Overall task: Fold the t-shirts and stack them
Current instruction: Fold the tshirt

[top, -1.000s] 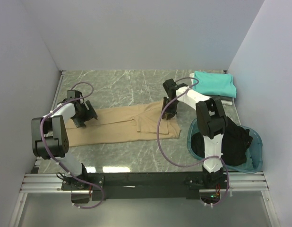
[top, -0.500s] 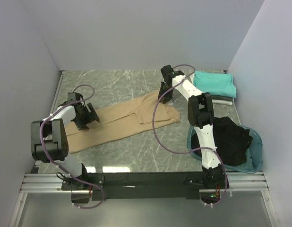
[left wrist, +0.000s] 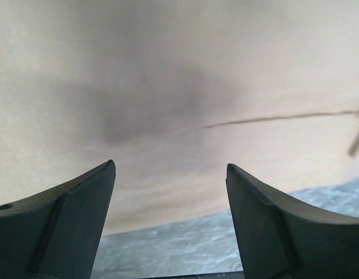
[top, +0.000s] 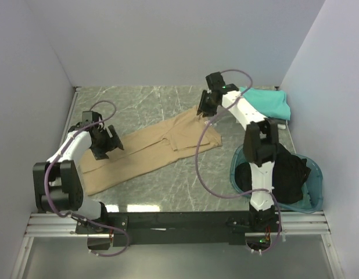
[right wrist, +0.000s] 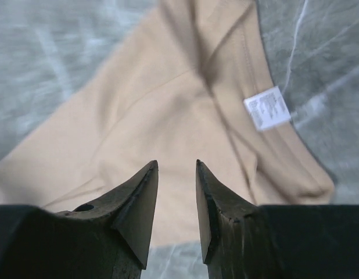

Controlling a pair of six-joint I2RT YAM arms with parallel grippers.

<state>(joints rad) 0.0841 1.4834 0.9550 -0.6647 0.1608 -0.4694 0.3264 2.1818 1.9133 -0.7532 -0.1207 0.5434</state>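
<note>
The tan t-shirt [top: 150, 148] lies folded lengthwise into a long strip, running diagonally from near left to far right on the marble table. Its white neck label [right wrist: 268, 108] shows in the right wrist view. My left gripper [top: 107, 144] is open just above the strip's left part; in the left wrist view [left wrist: 169, 165] the jaws stand wide over the cloth edge [left wrist: 168, 116]. My right gripper [top: 203, 110] hovers over the strip's far right end; in the right wrist view [right wrist: 176, 163] the jaws are narrowly apart and empty. A folded teal t-shirt [top: 264, 103] tops a stack at the far right.
A round teal basin [top: 316, 174] at the near right holds a black t-shirt [top: 287, 174]. The edges of grey and white shirts [top: 278, 123] show under the teal one. Walls close in the table on the left, back and right.
My right gripper carried the tan shirt's right end away from me, turning the strip diagonal, then rose off it. My left gripper stayed over the left part.
</note>
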